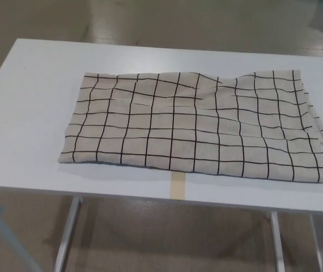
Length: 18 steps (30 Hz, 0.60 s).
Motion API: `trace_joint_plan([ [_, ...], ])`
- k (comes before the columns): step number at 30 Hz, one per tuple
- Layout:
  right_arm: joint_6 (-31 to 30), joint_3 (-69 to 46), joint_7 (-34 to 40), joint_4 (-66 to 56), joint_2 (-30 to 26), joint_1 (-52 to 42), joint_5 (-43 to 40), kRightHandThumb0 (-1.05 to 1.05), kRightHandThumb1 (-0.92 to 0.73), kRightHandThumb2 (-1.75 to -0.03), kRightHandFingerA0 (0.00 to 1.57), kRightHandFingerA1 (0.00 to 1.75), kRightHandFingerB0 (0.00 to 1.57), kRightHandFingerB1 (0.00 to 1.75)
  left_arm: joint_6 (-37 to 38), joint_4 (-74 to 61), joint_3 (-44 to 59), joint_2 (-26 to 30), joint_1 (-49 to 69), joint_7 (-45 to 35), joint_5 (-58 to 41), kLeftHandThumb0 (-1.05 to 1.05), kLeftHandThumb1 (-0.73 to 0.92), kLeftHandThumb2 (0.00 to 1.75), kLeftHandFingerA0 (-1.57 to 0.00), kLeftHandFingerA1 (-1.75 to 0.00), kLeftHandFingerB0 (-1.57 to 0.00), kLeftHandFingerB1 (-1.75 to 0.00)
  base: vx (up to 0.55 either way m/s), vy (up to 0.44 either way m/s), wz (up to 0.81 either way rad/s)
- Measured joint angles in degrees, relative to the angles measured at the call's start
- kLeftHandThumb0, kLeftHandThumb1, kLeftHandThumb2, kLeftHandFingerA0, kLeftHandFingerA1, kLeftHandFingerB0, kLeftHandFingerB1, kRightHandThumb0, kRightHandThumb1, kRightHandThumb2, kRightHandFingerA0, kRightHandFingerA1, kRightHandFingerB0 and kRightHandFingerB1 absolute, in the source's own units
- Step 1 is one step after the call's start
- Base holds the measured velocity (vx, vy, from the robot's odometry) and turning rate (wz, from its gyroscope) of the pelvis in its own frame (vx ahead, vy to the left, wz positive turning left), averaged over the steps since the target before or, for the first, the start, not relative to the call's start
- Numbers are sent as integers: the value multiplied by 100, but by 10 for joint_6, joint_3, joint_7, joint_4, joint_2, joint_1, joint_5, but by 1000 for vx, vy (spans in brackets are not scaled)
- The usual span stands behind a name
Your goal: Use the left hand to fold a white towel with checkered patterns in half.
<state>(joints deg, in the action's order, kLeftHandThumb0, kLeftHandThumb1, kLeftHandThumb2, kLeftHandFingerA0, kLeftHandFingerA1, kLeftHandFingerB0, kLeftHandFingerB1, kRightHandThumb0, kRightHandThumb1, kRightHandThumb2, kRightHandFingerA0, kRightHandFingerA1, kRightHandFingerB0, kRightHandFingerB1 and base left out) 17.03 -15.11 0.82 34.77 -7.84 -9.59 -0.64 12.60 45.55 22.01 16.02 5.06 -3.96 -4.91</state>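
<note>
Seen from above: white desk (31, 113) with metal legs, filling most of the view over a tan, glossy floor (150, 17). Spread flat across the desk's middle and right side, a cream-white towel (195, 127) printed with a grid of thin black lines. Roughly rectangular, long side running left to right, reaching from left of centre almost to the desk's right edge. Near edge lying close to the desk's front edge; far edge well short of the back edge. Surface mostly smooth, with shallow wrinkles bending the grid lines near the top centre and upper right. Along the right side, layered edges stacked one on another, slightly uneven, suggesting more than one thickness of cloth. Lower left corner a little rounded and lifted, casting a soft shadow. Just beneath the towel's front edge, near the middle, a short strip of tan tape (177, 186) stuck to the desk and running to the front edge. Bare white surface to the left of the towel. Below the desk, slanted and upright metal legs (68, 235) against the floor. Only a dark bit of the right robot hand in view at the bottom right corner, so nothing to tell of fingers or hold; towel untouched by anything.
</note>
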Motion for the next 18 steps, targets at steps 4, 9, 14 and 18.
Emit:
trace_joint_plan([
  [4, 11, -36, -1, -23, 2, -2, -25, -31, -77, -63, 26, 37, 24, 33, 22, 12, 7, 21, -5, -30, -13, -51, 33, 73, 0, -18, -2, -18, 0, 0, 0],
  [9, 11, -56, -6, -51, 15, -18, -50, -37, -72, -74, 18, 41, 18, 38, 43, 14, 5, 44, 10, -73, -24, -62, 39, 75, 0, -2, 0, 0, 0, 0, 0],
  [14, 12, -38, -13, -104, 42, -60, -55, -31, -78, -63, 18, 36, 20, 33, 63, -96, 3, 52, 69, -87, -25, -69, 43, 53, 0, 0, 0, 0, 0, 0, 0],
  [18, 14, -24, -15, -107, 53, -71, -53, -35, -77, -63, 21, 37, 17, 32, 74, -159, 3, 45, 97, -87, -25, -69, 41, 78, 0, -6, 0, 0, 0, 0, 0],
])
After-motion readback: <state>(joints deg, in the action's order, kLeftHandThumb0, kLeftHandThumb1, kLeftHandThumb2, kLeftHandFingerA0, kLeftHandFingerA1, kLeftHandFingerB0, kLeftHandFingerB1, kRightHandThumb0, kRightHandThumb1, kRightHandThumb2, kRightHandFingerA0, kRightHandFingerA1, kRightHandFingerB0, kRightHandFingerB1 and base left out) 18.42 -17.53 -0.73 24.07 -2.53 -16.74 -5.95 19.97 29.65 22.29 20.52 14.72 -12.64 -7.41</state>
